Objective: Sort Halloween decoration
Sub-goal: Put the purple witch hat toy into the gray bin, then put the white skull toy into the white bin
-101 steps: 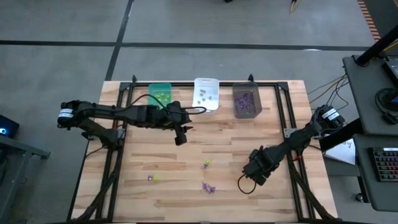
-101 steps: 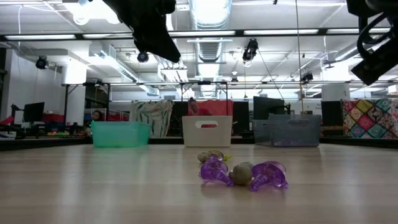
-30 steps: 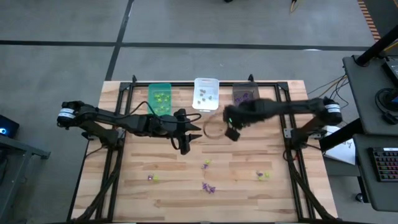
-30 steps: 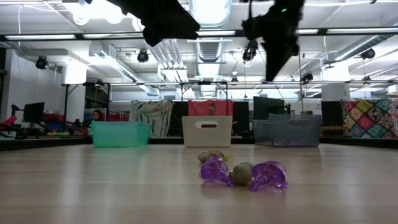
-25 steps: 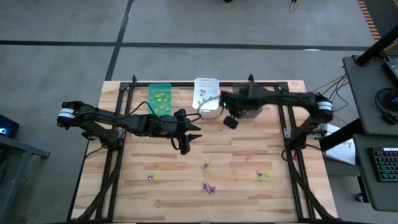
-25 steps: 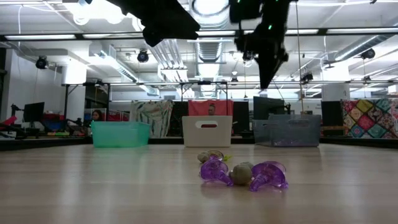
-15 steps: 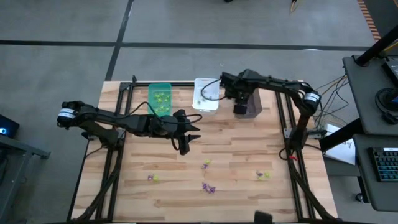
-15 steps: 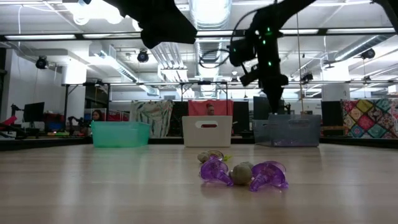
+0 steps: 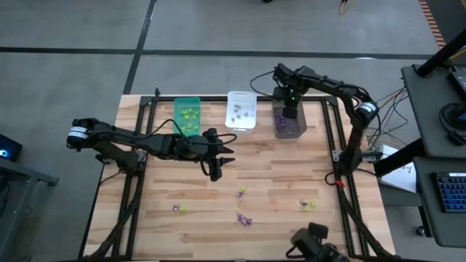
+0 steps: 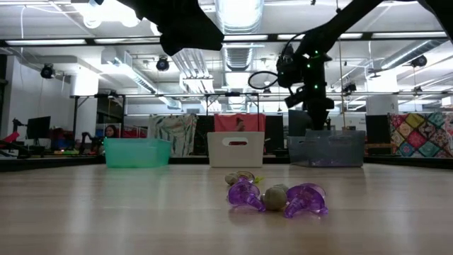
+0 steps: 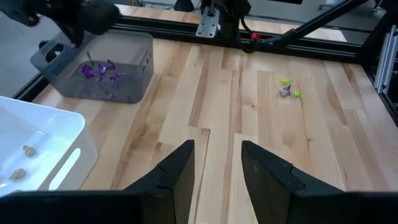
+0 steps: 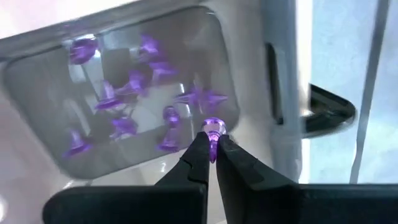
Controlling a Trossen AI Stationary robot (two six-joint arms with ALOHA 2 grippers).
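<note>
A small purple spiky plastic trinket [image 12: 212, 127] is held pinched between the tips of the right gripper [image 12: 211, 148], which is poised directly above the dark grey rectangular plastic bin [image 9: 277, 129] at the far edge of the light wooden slatted table [image 9: 277, 204]. In the right wrist view, the trinket is seen straight over the bin's inside, where about ten other purple trinkets [image 12: 134, 84] already lie; the drop is therefore judged to need only a release, with no sideways shift. Which way the trinket's long axis runs cannot be told with certainty, though it appears to stand in line with the fingertips.

The left gripper [image 9: 217, 163] is held over the middle of the table, its fingers [image 11: 175, 172] parted and holding nothing. A loose purple and yellow-green cluster [image 9: 244, 220] lies near the table's front edge, a smaller pair [image 9: 177, 208] lies to the left, and another [image 9: 306, 205] to the right. Of these, the left pair and the middle cluster are judged nearer the left arm. A green bin [image 9: 186, 109] and a white bin [image 9: 253, 125] are set beside the grey one.
</note>
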